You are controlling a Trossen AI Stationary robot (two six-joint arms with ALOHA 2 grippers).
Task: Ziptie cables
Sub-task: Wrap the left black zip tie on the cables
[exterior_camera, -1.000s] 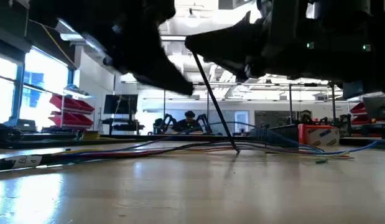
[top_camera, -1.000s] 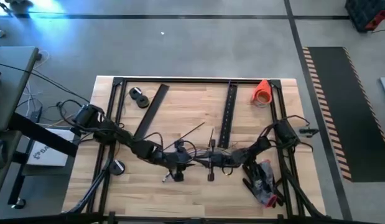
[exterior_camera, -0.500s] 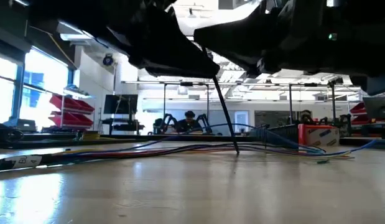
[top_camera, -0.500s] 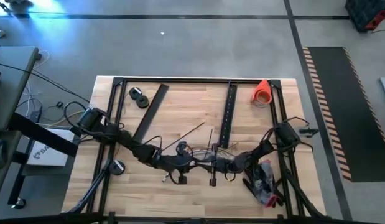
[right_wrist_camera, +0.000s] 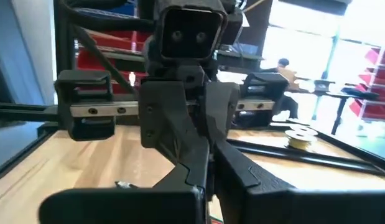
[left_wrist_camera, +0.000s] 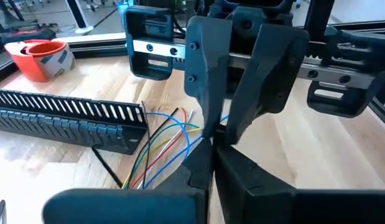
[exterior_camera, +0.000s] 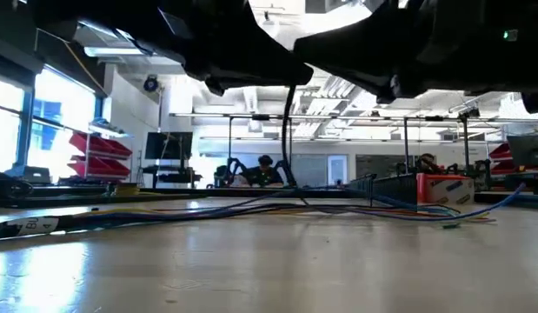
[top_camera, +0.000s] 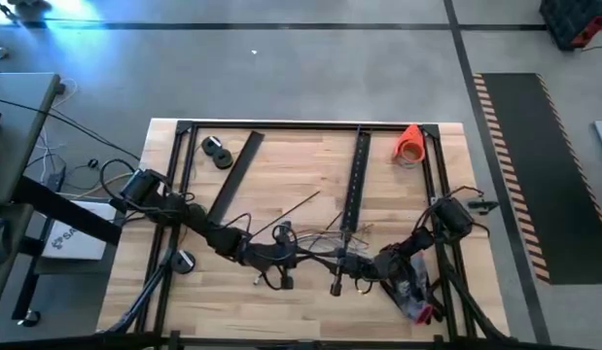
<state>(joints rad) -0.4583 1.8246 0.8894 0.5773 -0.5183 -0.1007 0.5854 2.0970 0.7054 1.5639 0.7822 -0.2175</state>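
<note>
Pale wood forms the table (top_camera: 281, 175), framed by black rails. The cables (top_camera: 325, 231) lie spread across its near-centre region, beside the lower end of a black perforated strip (top_camera: 357, 180). In the left wrist view their coloured ends (left_wrist_camera: 164, 140) fan out on the wood just beside a slotted black duct (left_wrist_camera: 68, 118).

Both arms converge above the bundle, tip to tip. The left gripper (top_camera: 286, 255) reaches in from the left side of the table; the right gripper (top_camera: 354, 262) reaches in from the right. In each wrist view, the arm's own fingers meet the opposing arm's fingers at a single point, so the two grippers appear touching or very nearly so.

The left gripper's fingers (left_wrist_camera: 201, 168) sit closed together at the tips. A thin black strand (exterior_camera: 288, 130) hangs from the meeting point in the low view, likely the zip tie; which gripper actually holds it cannot be told. The right gripper's fingers (right_wrist_camera: 198, 174) also sit close together; anything pinched between them is hidden.

This face-to-face placement suits a hand-over or a threading step: one arm steadies the tie while the other feeds or pulls its tail. The tie is not yet visibly around the cables, so the task seems at an early stage.

An orange tape roll (top_camera: 410, 144) and two black discs (top_camera: 218, 151) sit at the far side, well apart from the work.
</note>
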